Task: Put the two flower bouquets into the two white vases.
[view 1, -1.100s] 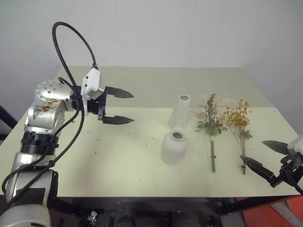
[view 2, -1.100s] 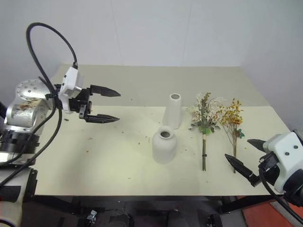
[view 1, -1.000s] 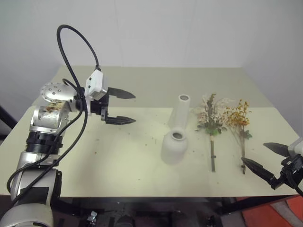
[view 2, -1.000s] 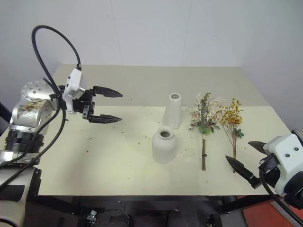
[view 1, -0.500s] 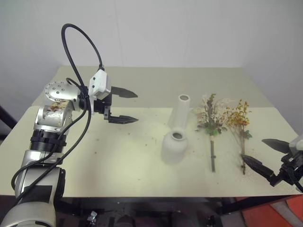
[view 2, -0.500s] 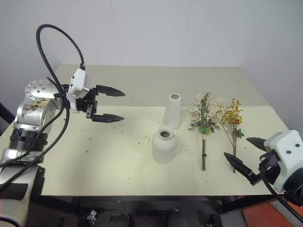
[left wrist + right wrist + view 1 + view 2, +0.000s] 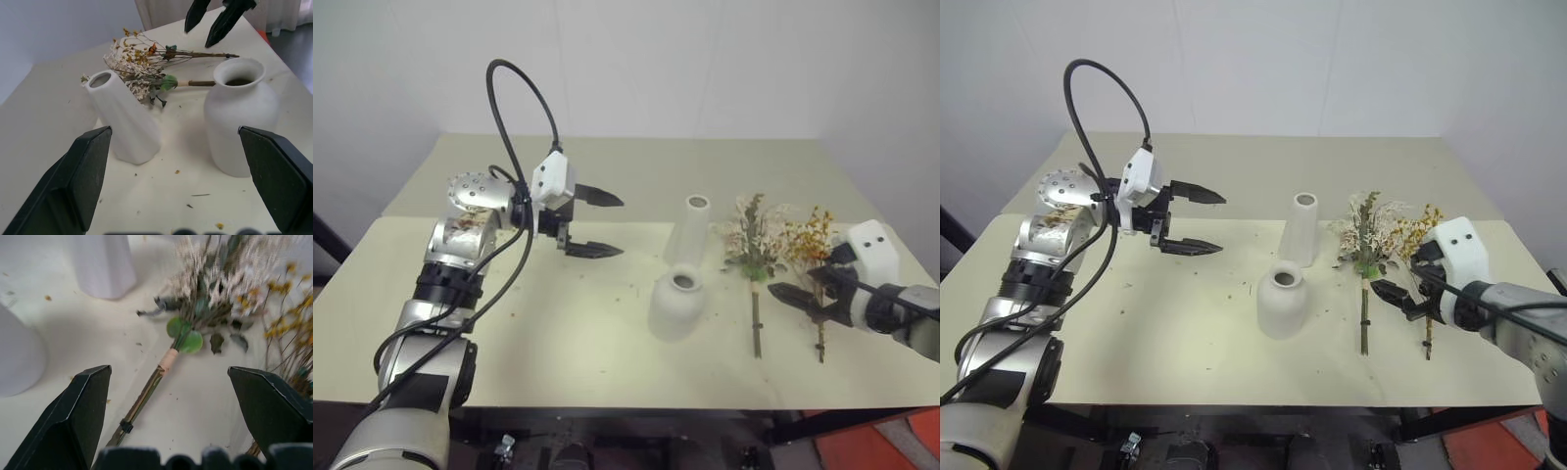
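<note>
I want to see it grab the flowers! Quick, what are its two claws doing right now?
Left gripper: open, holding nothing, up above the table.
Right gripper: open, holding nothing, over the bouquet stems.

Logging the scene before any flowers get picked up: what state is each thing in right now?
Tall vase: upright, empty.
Squat vase: upright, empty.
Cream-white bouquet: lying flat on the table.
Yellow-orange bouquet: lying flat beside it.
Left gripper: open, holding nothing.
Right gripper: open, above the stems.
</note>
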